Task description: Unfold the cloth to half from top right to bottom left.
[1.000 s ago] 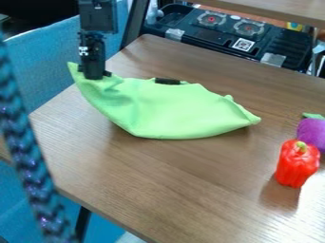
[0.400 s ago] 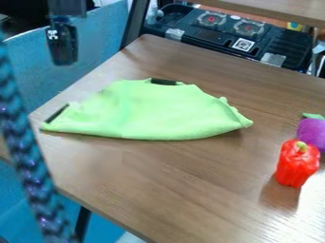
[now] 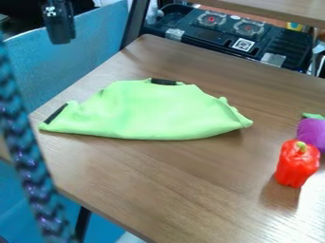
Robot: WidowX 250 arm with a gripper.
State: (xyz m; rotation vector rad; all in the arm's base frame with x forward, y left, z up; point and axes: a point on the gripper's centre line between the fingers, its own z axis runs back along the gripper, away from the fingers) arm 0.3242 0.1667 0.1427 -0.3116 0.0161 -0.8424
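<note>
- The green cloth point(image 3: 155, 111) is laid out on the left part of the table point(image 3: 184, 190), its left tip set just beside the table's left corner.
- Its lower edge is drawn in a long, smooth curve; its top is bent into blunt angles, and the right end is crumpled and slightly raised, with a shadow cast beneath.
- Two dark strips are seen on its border, one at the top point(image 3: 164, 82), one at the left point(image 3: 55, 114).
- The black gripper point(image 3: 58, 23) is held above and past the table's upper-left edge, apart from the cloth; whether it is spread or pressed together cannot be told.
- Wood-grained surface is left between the cloth and the far corner, and a broader stretch towards the lower-left edge.
- A glossy red toy pepper point(image 3: 297, 163) is stood well to the right, near a rounded purple toy vegetable point(image 3: 311, 131).
- Blue mesh fabric point(image 3: 82, 57) is stretched beyond the upper-left edge.
</note>
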